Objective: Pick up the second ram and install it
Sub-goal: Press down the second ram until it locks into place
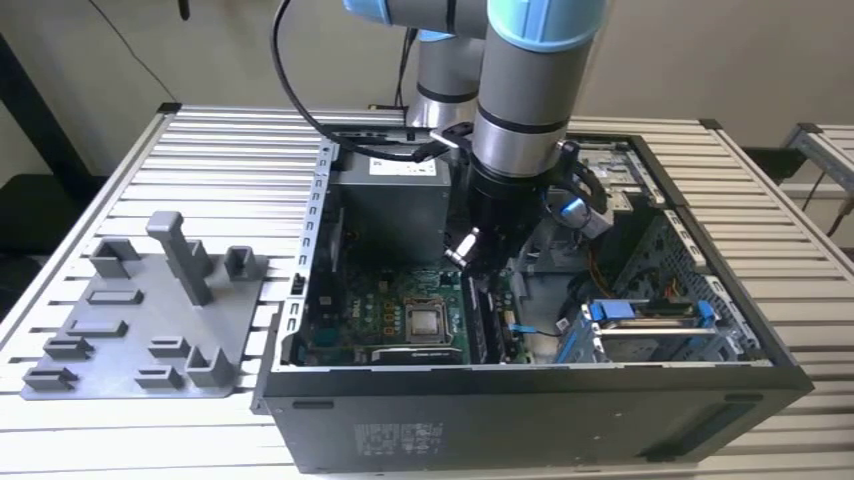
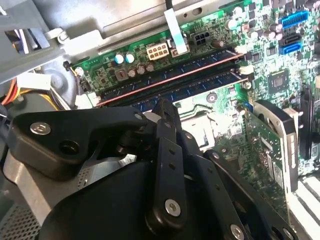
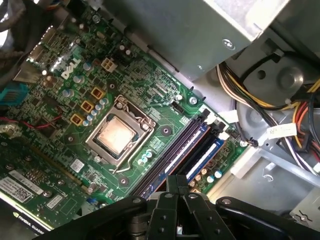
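My gripper [image 1: 470,262] reaches down inside the open computer case [image 1: 534,400], over the memory slots [image 3: 200,145] beside the processor socket [image 3: 117,132]. Its black fingers are shut together, with no gap between them in either wrist view. In the second wrist view two long dark blue-green sticks stand edge-up in neighbouring slots. The fingertips [image 2: 164,107] sit at the upper edge of the nearer stick, the second ram [image 2: 200,86]. The other stick [image 2: 170,75] lies just beyond it. I cannot tell whether the tips press on the second ram.
The grey power supply box [image 1: 387,200] and a bundle of cables [image 3: 270,115] stand close to the slots. A graphics card [image 2: 270,145] lies along the board's other side. A grey fixture plate [image 1: 147,320] sits on the slatted table at the exterior view's left.
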